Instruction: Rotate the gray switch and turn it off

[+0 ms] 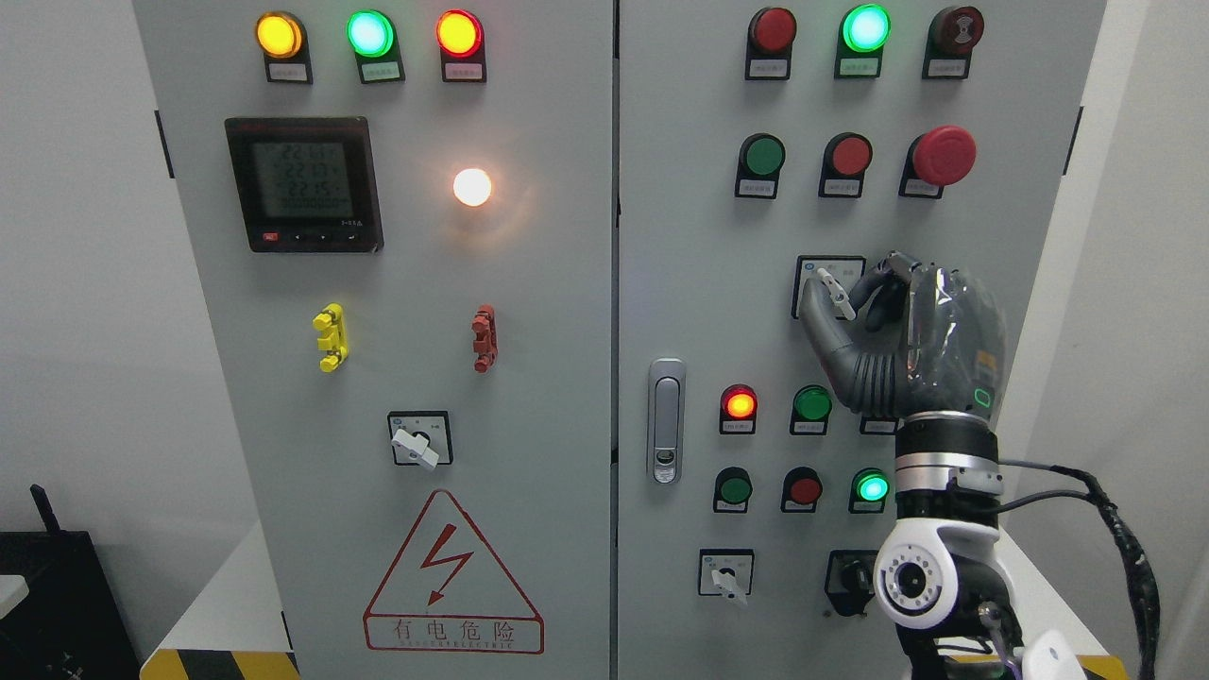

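As the right hand (911,331) reaches up the cabinet's right door (680,283), we see its fingers (874,283) curled in around the lever of the gray switch (835,291), thumb below and left of it, the others closing from the right, in what looks to us like a pinch on the handle itself. The switch sits mid-height on that door, in its dark square plate under the row of green and red push buttons and the red mushroom stop (943,155). Its pale lever runs on a slant, from upper left down to lower right, and lies at the fingertips, left of the palm. We judge the turn will come from the wrist rolling about the lever's pivot. No left hand shows in the frame; the right is plainly the one at work
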